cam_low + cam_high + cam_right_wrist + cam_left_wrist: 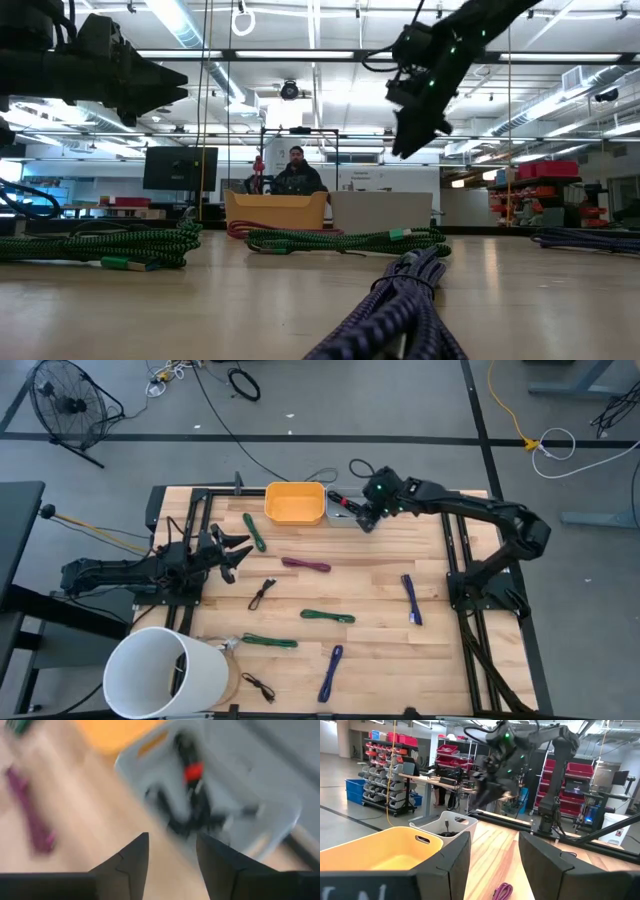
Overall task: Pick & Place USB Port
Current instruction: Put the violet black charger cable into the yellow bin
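Cable (pixel 192 800) in grey bin (pixel 260 785), below right end effector (pixel 172 865).

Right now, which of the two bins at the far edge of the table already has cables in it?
The grey bin, under the right gripper, holds dark cables with a red part. The yellow bin beside it looks empty.

Black USB cable with red tie (pixel 192 795), loosely bundled, lies inside grey plastic bin (pixel 341 506) at table's 12 o'clock edge, just beside orange plastic bin (pixel 295 503) on bin's 3 o'clock side.
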Controlling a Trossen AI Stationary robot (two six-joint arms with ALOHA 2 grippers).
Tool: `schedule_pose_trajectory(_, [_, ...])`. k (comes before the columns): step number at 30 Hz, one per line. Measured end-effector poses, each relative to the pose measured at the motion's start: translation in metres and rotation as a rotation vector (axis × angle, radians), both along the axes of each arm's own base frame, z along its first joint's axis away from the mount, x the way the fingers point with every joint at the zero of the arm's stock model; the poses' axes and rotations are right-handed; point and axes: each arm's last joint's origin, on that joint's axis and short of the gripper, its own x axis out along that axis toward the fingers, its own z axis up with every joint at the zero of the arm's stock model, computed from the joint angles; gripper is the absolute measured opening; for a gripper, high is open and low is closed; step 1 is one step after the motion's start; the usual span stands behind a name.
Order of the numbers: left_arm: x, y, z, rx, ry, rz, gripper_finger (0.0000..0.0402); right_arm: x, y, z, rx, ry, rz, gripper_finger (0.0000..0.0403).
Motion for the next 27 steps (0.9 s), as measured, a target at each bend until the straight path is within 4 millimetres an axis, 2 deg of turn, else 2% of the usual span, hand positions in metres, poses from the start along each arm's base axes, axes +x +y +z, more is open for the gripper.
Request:
schedule_pose_trajectory(4, [0.000, 0.000, 0.000, -0.001, 0.000, -0.001, 0.0174, -0.011, 0.026, 0.007, 0.215, 0.101, -0.016, 0.0158])
schedule_pose_trajectory(8, [0.000, 0.000, 0.000, -0.007, -0.001, -0.002, 0.0174, -0.019, 0.057, 0.001, 0.386, 0.266, -0.038, 0.0158])
schedule_pose_trajectory(11, [0.000, 0.000, -0.001, -0.008, 0.009, -0.002, 0.0174, -0.024, 0.079, -0.007, 0.422, 0.385, -0.080, 0.0158])
schedule_pose_trajectory(18, [0.000, 0.000, -0.002, -0.009, 0.018, -0.002, 0.0174, -0.027, 0.121, -0.030, 0.448, 0.512, -0.063, 0.0158])
schedule_pose_trajectory(27, [0.000, 0.000, -0.002, -0.026, 0.012, -0.004, 0.0174, -0.033, 0.160, -0.045, 0.452, 0.596, -0.016, 0.0158])
